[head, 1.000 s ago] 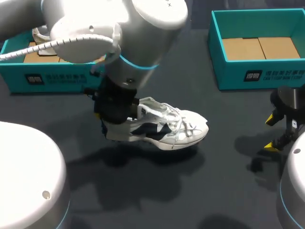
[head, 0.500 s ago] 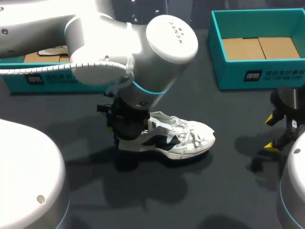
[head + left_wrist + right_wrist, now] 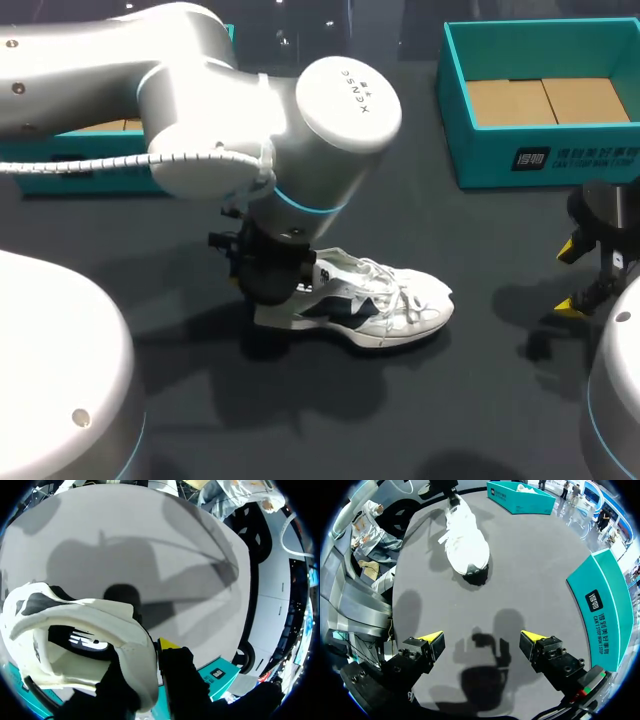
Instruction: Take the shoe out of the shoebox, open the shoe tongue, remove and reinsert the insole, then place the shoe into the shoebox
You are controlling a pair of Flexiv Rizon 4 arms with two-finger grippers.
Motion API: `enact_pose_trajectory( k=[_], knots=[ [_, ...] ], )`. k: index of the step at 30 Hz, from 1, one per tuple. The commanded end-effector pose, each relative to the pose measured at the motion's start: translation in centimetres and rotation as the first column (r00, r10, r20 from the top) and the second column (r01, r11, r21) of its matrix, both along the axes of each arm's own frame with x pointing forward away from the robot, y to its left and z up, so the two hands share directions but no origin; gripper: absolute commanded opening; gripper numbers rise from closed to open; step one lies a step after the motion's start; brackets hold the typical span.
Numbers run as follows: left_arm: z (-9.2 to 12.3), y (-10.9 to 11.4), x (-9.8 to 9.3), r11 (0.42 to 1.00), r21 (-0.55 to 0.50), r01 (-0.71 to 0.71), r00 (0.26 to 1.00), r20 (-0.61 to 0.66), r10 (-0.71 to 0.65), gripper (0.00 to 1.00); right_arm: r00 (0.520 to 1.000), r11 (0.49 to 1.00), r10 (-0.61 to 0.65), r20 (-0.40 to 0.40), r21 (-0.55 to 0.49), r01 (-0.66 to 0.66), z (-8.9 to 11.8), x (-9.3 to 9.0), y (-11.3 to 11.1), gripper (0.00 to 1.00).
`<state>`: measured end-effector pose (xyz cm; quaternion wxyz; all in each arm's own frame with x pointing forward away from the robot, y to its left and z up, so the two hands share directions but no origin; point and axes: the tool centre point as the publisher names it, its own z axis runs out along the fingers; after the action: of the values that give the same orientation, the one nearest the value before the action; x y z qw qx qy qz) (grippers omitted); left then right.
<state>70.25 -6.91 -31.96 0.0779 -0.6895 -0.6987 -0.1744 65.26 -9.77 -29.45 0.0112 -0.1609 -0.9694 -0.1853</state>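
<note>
- Dark grey table (image 3: 470,400); a wide stretch of its top lies between the shoe (image 3: 365,300) and the right pincer (image 3: 580,275), and another between the shoe and the near edge.
- Left arm comes in from the left side. Its big joint hangs over the table's middle-left and hides most of the left shoebox (image 3: 50,165).
- Right pincer sits above the table by the right edge, just in front of the right shoebox (image 3: 540,150). Fingers wide apart, nothing between them; right wrist view shows only table and shadow under the right pincer (image 3: 482,640).
- Right shoebox: teal walls, brown cardboard floor showing.
- Left shoebox: teal. Seen far off from the right wrist as the left shoebox (image 3: 520,497), it has something pale inside, too small to tell.
- The shoe is white with dark side panels and is out of both boxes, mid-table, upright, sole down, at or just above the table; cannot tell if it touches.
- Long axis runs across the table, heel toward the left arm, toe toward the right pincer. In the right wrist view the shoe (image 3: 465,545) points toe-first at that pincer, well apart from it.
- Left pincer (image 3: 270,275) is clamped on the heel. From the left wrist, left pincer (image 3: 150,655) has one finger inside the collar and one outside, the heel wall pinched between them.
</note>
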Motion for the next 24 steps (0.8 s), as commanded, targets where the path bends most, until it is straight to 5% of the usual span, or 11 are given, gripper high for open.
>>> enact_pose_trajectory(
  k=[1, 24],
  knots=[
    [-0.3, -0.3, -0.1, 1.000, 0.000, 0.005, 1.000, 0.004, -0.005, 0.00, 1.000, 1.000, -0.001, 0.002, -0.002, 0.002, 0.0, -0.2, 0.0, 1.00],
    [-2.0, -1.8, 1.2, 1.000, -0.008, 0.001, 1.000, 0.025, -0.001, 0.00, 1.000, 1.000, -0.001, 0.002, -0.002, 0.002, 0.0, -0.2, 0.0, 1.00]
  ],
)
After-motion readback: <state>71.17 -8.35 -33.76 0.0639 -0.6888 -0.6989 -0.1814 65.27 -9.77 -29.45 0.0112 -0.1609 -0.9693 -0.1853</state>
